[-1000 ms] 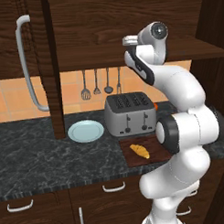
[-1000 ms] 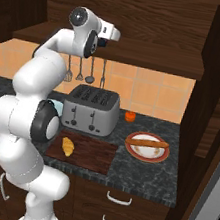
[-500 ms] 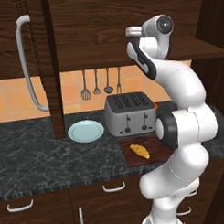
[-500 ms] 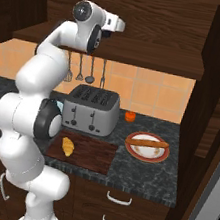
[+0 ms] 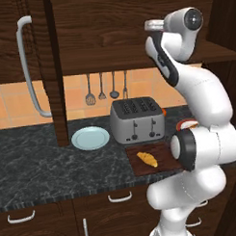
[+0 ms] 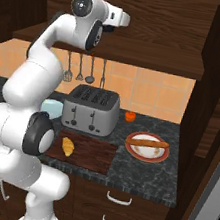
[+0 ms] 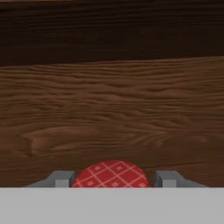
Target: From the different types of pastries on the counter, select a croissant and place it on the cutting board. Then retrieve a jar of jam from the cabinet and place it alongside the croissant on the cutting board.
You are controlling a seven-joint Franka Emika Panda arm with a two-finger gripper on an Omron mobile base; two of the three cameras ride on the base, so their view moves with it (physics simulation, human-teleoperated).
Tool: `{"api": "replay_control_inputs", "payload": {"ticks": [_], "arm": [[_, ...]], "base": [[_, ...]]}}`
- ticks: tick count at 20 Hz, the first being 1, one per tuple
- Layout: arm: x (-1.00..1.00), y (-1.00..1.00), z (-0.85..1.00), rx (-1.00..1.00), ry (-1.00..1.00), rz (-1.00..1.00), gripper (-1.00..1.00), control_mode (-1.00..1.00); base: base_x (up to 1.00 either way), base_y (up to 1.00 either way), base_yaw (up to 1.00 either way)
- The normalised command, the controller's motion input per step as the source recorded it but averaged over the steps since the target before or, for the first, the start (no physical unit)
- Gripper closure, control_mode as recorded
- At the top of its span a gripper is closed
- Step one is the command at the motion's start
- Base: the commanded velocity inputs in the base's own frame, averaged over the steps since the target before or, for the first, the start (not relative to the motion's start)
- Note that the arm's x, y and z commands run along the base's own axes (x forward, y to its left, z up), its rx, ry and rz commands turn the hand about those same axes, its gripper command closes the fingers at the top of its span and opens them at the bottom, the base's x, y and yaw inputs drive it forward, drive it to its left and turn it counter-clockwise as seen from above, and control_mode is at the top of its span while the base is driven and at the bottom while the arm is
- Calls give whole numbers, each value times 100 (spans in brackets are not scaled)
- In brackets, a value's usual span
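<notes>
The croissant (image 5: 147, 159) (image 6: 67, 146) lies on the near left part of the cutting board (image 5: 162, 152) (image 6: 94, 155), in front of the toaster. My arm reaches up to the cabinet shelf (image 6: 141, 59), with the gripper (image 5: 150, 26) (image 6: 123, 20) level above its board. In the hand view the red checked lid of the jar of jam (image 7: 109, 175) sits low between the two fingertips (image 7: 61, 178), touching both. The gripper (image 7: 113, 179) is closed on the jar. Behind the lid I see the wooden shelf floor and back wall.
A silver toaster (image 5: 137, 120) (image 6: 91, 110) stands behind the board. A pale blue plate (image 5: 91, 138) lies to its left. The stick pastry (image 6: 147, 143) rests on a red-rimmed plate, with a small orange thing (image 6: 129, 116) behind. The open cabinet door with its silver handle (image 5: 29, 65) hangs at the left.
The hand has risen and drawn back a little from the shelf. The croissant and board have stayed put.
</notes>
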Motion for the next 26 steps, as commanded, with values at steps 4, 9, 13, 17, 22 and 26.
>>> {"api": "replay_control_inputs", "payload": {"ticks": [4,9,13,17,22,26], "arm": [[-100,-30,0,0,-28,-8,100,-100],[-75,-1,2,0,-21,-1,100,-100],[-80,-7,15,0,0,0,100,-100],[-100,-13,57,-1,1,-3,100,-100],[-79,-2,40,-4,13,-3,100,-100],[-95,-1,-73,-1,18,0,100,-100]], "base": [[0,0,0],[0,0,0],[0,0,0],[0,0,0],[0,0,0],[0,0,0]]}}
